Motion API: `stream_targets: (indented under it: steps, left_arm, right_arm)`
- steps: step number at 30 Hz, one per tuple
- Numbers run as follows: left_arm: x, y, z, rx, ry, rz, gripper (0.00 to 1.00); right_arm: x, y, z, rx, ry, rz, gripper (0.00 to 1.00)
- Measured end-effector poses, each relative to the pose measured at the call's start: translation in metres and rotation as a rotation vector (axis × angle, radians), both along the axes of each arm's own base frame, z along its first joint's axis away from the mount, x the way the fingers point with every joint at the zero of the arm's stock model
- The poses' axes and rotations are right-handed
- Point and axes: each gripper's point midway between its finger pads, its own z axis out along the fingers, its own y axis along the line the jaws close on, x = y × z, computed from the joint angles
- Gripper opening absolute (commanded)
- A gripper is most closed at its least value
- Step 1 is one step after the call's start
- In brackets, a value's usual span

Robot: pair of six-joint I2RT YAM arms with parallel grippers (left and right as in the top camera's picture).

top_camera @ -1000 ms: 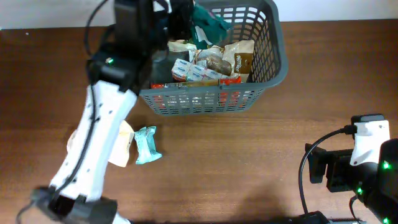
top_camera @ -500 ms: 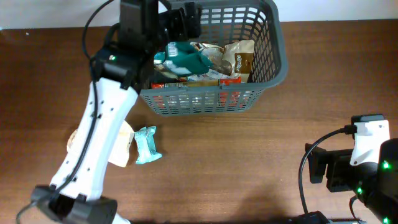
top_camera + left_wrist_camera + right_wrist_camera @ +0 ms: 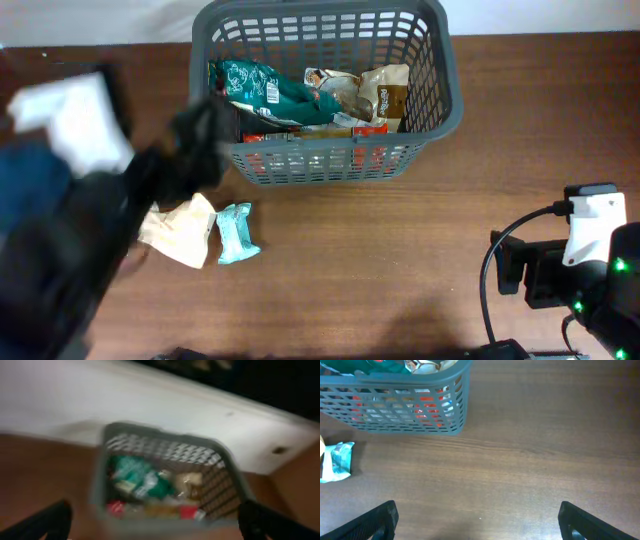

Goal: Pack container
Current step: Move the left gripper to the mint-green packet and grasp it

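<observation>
Container (image 3: 448, 70) sits at the far edge of the tabletop (image 3: 400, 250), packed w/ snacks: a teal packet (image 3: 265, 85) lies across the top of the pile inside, a brown packet (image 3: 385, 90) at the container's right end. Left arm (image 3: 90, 230) is a dark blur just left of the container, no detail there. Wrist view is soft too, but the left claw (image 3: 155, 525) shows fingers spread wide, nothing btwn them, container straight ahead. Just in front of the container's left corner: a cream packet (image 3: 180, 228) and a small pale-teal packet (image 3: 236, 232), side by side. Right claw (image 3: 477, 522) hangs well off the container's right front, fingers wide apart, empty.
</observation>
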Motion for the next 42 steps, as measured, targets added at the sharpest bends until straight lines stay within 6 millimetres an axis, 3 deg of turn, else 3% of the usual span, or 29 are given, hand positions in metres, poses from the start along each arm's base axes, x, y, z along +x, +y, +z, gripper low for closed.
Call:
stream_targets:
  steps: [5,10,15,17,23,28,34,42]
  left_arm:
    - [-0.036,0.037,-0.029,-0.001,0.079,0.149,0.99]
    - [-0.056,0.061,-0.097,-0.048,0.223,0.295,0.99]
    - [-0.058,0.058,-0.178,-0.059,0.432,0.329,0.99]
    - [-0.059,0.054,-0.221,-0.047,0.558,0.33,0.99]
    - [-0.072,0.049,-0.288,-0.03,0.68,0.309,1.0]
    - [-0.08,0.044,-0.322,-0.05,0.634,0.269,1.0]
    - [-0.055,0.02,-0.355,-0.039,0.61,0.152,1.0]
    - [-0.022,0.018,-0.392,0.135,0.71,0.134,0.96]
  right_arm:
    - [0.0,0.0,0.0,0.0,0.001,0.0,0.99]
    - [0.0,0.0,0.0,0.0,0.0,0.0,0.99]
    - [0.0,0.0,0.0,0.0,0.0,0.0,0.99]
    - [0.0,0.0,0.0,0.0,0.0,0.0,0.99]
    - [0.0,0.0,-0.001,-0.001,0.003,0.001,0.99]
    - [0.0,0.0,-0.001,-0.001,0.004,0.0,0.99]
    - [0.0,0.0,-0.001,-0.001,0.003,0.0,0.99]
    - [0.0,0.0,-0.001,-0.001,0.003,0.0,0.99]
